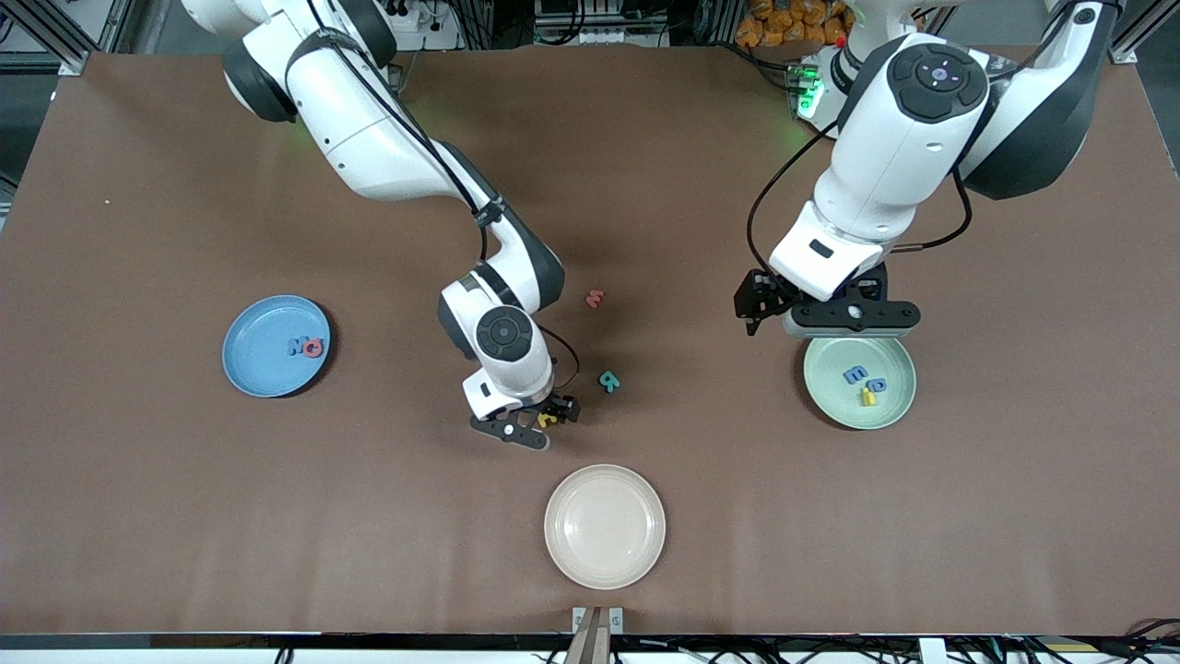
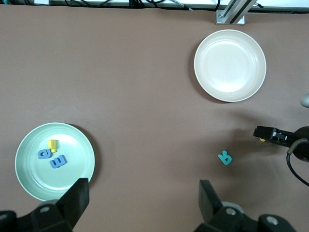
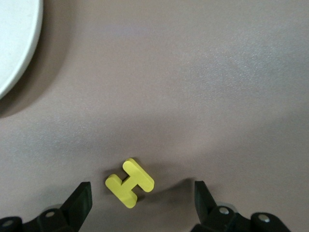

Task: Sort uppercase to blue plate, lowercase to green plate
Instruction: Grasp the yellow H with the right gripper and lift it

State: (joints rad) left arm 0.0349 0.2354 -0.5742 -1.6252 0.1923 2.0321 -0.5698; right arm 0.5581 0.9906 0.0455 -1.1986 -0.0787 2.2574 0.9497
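Yellow H (image 3: 130, 182) lies flat on the brown table (image 1: 138, 461), directly between the spread fingers of my right gripper (image 1: 539, 426); the fingers stand apart on either side of it and do not touch it. From that letter, the cream plate (image 1: 605, 526) sits at about five o'clock in the front view, nearer the front camera. The teal R (image 1: 608, 380) lies on the table just beside my right gripper, at roughly two o'clock from it, and the red m (image 1: 595, 298) lies farther from the front camera, at about one o'clock.

Blue plate (image 1: 276, 346), toward the right arm's end of the table, carries two letters: blue M (image 1: 296, 347) and red Q (image 1: 313, 347), touching each other.

Green plate (image 1: 859, 382), toward the left arm's end, carries the blue m (image 1: 855, 373), the rounded blue letter (image 1: 877, 385) and the yellow h (image 1: 867, 397), grouped close together.

My left gripper (image 1: 853, 314) waits above the green plate's rim at twelve o'clock, fingers (image 2: 77, 197) wide apart and holding nothing.
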